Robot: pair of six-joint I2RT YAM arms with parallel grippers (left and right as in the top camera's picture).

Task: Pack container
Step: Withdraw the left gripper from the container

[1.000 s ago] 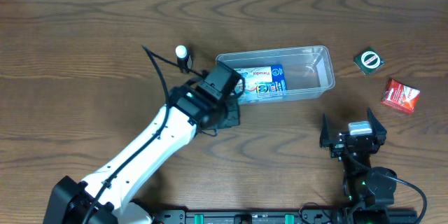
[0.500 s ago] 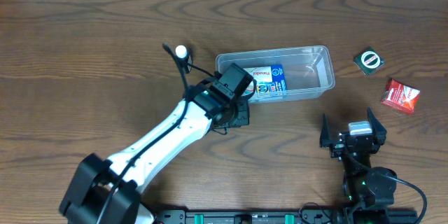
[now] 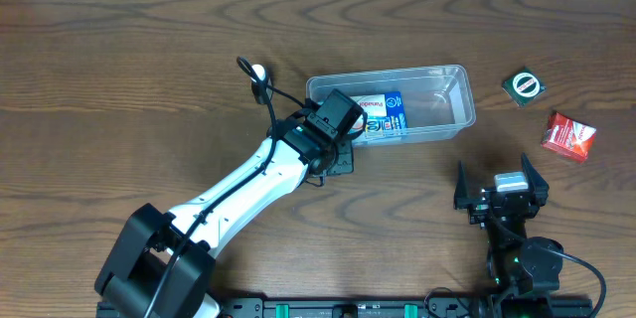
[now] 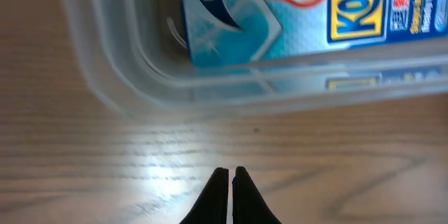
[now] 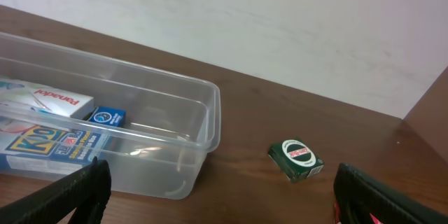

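The clear plastic container (image 3: 437, 99) stands at mid-table with a blue-and-white box (image 3: 380, 116) lying in its left half. It also shows in the left wrist view (image 4: 126, 77) and the right wrist view (image 5: 203, 122). My left gripper (image 3: 343, 159) is shut and empty, just outside the container's front left corner, low over the wood (image 4: 230, 175). My right gripper (image 3: 502, 194) is open and empty near the front edge, its fingers at the sides of the right wrist view (image 5: 220, 192).
A small green box (image 3: 524, 85) lies right of the container, also in the right wrist view (image 5: 297, 159). A red packet (image 3: 567, 135) lies further right. A small white-capped tube (image 3: 257, 75) lies left of the container.
My left arm has moved right along the container's front left corner, with the gripper shut. The right arm has not moved.
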